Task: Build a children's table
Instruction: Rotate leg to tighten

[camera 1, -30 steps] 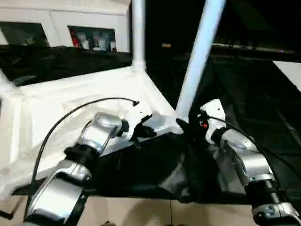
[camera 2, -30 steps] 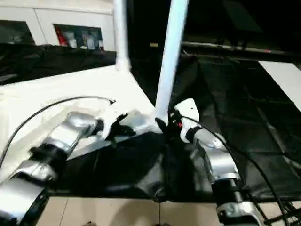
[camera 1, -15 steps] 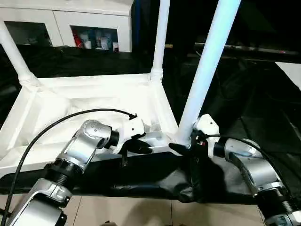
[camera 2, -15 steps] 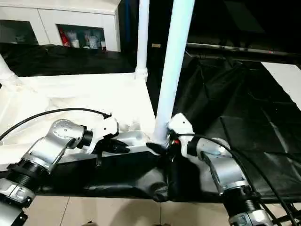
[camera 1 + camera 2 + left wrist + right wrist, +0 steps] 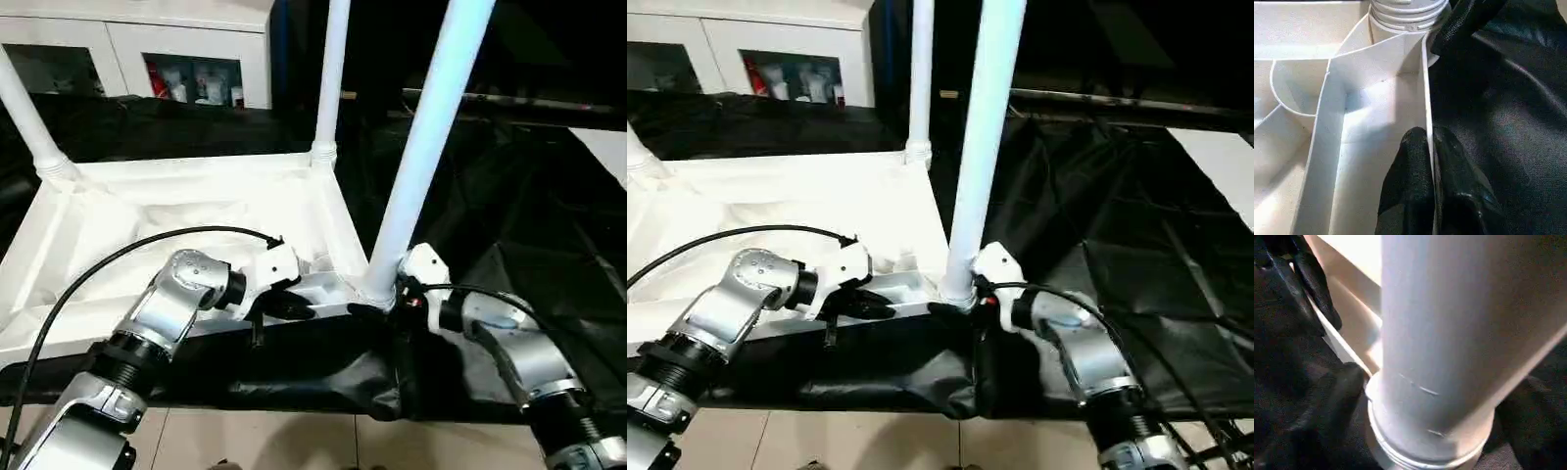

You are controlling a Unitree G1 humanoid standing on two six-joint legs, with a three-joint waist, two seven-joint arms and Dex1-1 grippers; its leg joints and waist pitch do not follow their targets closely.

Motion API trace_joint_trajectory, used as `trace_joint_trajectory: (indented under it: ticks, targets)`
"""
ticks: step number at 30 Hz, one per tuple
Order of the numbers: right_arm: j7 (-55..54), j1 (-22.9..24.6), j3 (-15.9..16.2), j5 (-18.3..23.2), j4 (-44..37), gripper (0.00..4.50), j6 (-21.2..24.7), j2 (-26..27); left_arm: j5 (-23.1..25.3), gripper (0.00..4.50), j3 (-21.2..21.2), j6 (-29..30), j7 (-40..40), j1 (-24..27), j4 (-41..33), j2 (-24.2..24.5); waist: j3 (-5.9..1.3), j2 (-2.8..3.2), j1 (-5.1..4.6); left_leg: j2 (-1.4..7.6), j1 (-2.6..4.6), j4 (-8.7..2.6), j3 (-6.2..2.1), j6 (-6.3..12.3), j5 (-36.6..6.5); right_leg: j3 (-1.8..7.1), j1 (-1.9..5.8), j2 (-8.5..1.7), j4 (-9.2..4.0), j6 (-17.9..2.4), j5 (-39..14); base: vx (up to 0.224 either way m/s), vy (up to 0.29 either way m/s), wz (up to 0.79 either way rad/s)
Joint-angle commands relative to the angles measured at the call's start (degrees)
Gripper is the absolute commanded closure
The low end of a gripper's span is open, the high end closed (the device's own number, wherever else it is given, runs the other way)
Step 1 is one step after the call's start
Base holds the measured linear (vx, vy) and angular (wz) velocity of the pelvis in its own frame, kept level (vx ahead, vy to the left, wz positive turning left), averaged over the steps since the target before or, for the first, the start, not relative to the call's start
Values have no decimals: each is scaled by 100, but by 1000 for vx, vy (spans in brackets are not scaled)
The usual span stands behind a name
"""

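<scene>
I keep my left gripper (image 5: 1432, 147) pinched on the near rim of the upturned table top (image 5: 176, 211) to steady it, while my right gripper (image 5: 377, 305), fingers spread, surrounds the base of the leg (image 5: 426, 137) at its near right corner socket, 1 of 3 legs standing.

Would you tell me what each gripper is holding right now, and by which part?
The left gripper pinches the near side wall of the table top. The right gripper stands open around the base of the near leg, not clamped on it.
</scene>
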Motion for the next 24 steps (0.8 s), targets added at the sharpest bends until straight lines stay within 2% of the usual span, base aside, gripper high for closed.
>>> trace_joint_trajectory:
  ticks: [1, 3, 11, 15, 22, 24]
  targets:
    - [7, -83, -9, 0, 33, 38, -27, 22, -24, 450, -143, 16, -83, 67, -3, -41, -345, -34, -18, 137, -15, -436, -28, 216, -1386, 292, 305, -329, -494, -642, -2549, 0, 0, 0]
    - [-18, -88, -24, 7, 57, 73, -46, 46, -24, 450, -141, 17, -83, 62, 11, -41, -347, -36, -15, 139, -24, -436, -28, 223, -1341, 295, 312, -330, -484, -659, -2470, 0, 0, 0]
    - [-2, -149, -157, 140, 154, 125, -82, 100, -53, 450, -120, 27, -108, 35, 70, -25, -349, -29, -23, 136, -16, -432, -28, 225, -1382, 294, 311, -335, -492, -666, -2528, 0, 0, 0]
    - [0, -150, -184, 160, 156, 156, -94, 95, -62, 450, -113, 29, -126, 31, 83, -13, -353, -25, -23, 141, -22, -435, -28, 219, -1322, 295, 317, -325, -467, -709, -2374, 0, 0, 0]
    - [-75, -155, -200, 104, 217, 170, -186, 120, -68, 450, -120, 26, -147, 4, 141, -17, -355, -36, -24, 137, -22, -427, -20, 224, -1297, 297, 320, -325, -463, -741, -2331, 0, 0, 0]
    - [-72, -163, -209, 110, 236, 172, -178, 128, -69, 450, -116, 20, -134, 2, 146, -25, -353, -18, -17, 135, -16, -428, -23, 217, -1336, 295, 316, -333, -472, -729, -2404, 0, 0, 0]
